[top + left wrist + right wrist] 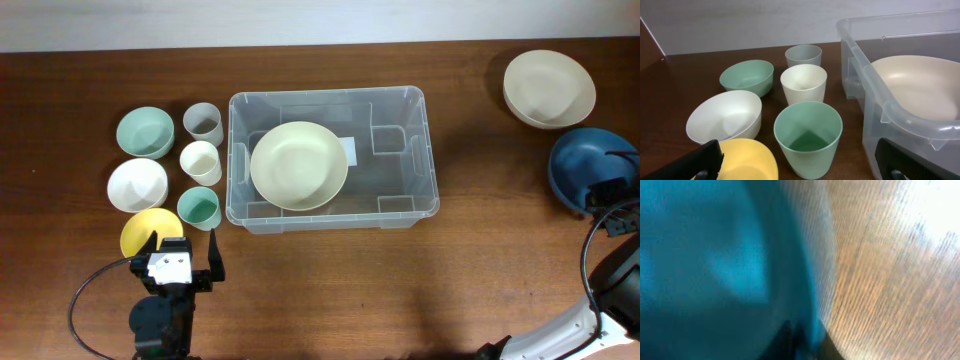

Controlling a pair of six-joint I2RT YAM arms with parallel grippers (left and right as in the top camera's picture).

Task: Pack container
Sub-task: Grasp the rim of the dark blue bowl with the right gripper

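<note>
Clear plastic container (395, 178) sat mid-counter (400, 290) overhead, cream bowl (298, 165) inside, right fingers (603, 192) at the blue bowl (578, 165). Light, slick, slightly flexible, I judged; handle recesses for grip. Left wrist: left fingers (705, 160) spread, empty. Right wrist: blue blur, couldn't tell their state.

It looked like a robotics lab bench, not a kitchen: a bare dark wooden worktop (400, 290) stood against a plain pale wall (740, 22), with a cabled robot arm (162, 322) mounted at its edge. Plastic bowls (137, 184) and cups (200, 160) sat in tidy rows beside a clear plastic bin (395, 180).
</note>
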